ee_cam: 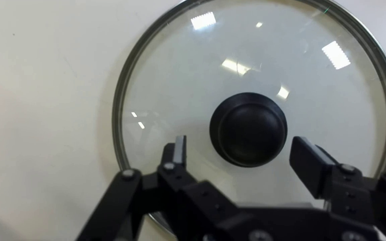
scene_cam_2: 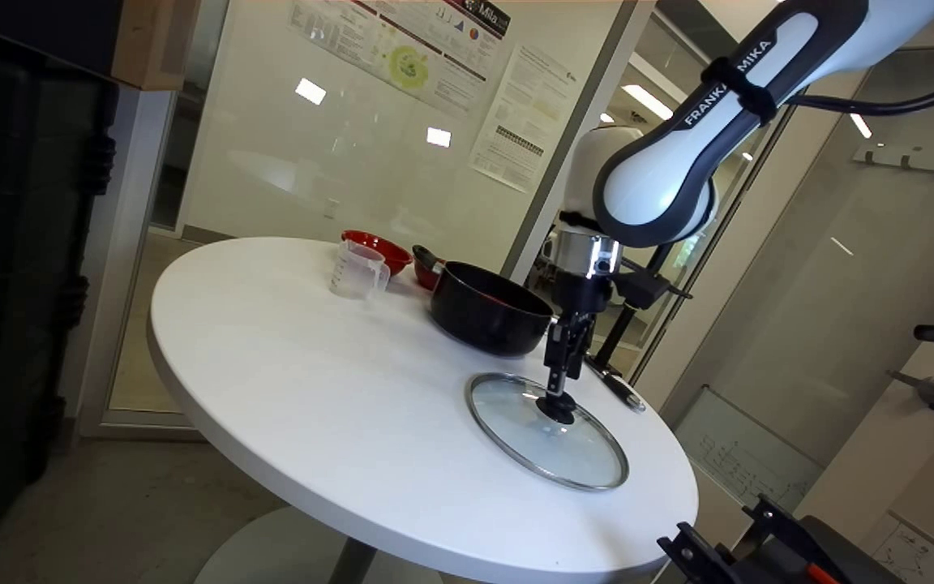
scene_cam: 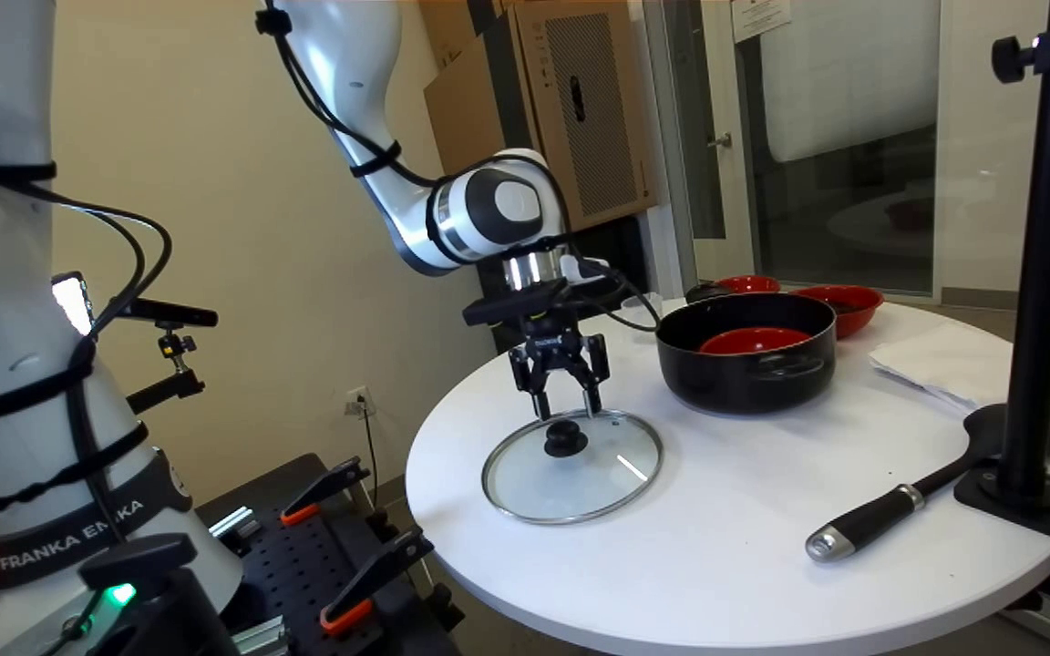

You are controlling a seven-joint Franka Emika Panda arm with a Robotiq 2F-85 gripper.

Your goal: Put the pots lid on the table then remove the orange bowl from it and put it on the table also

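The clear glass lid point(scene_cam: 571, 487) with its metal rim lies flat on the white table point(scene_cam: 725, 556), black knob point(ee_cam: 250, 130) upward. Just above it, my gripper point(scene_cam: 567, 404) points down with its jaws spread. In the wrist view the fingers point(ee_cam: 179, 150) stand apart on either side of the knob, slightly toward the bottom of the picture, with a gap on both sides. Behind the lid stands the black pot point(scene_cam: 744, 383), uncovered. Inside the pot sits the orange bowl point(scene_cam: 755, 341), whose lower part is hidden by the pot wall; only a sliver shows in an exterior view point(scene_cam_2: 499, 300).
Red dishes point(scene_cam: 853, 305) stand behind the pot, near a clear measuring cup point(scene_cam_2: 353, 274). A black-handled utensil point(scene_cam: 880, 519) lies beside the black pole stand point(scene_cam: 1040, 273) at the table's edge. A white cloth point(scene_cam: 944, 360) lies near the pot.
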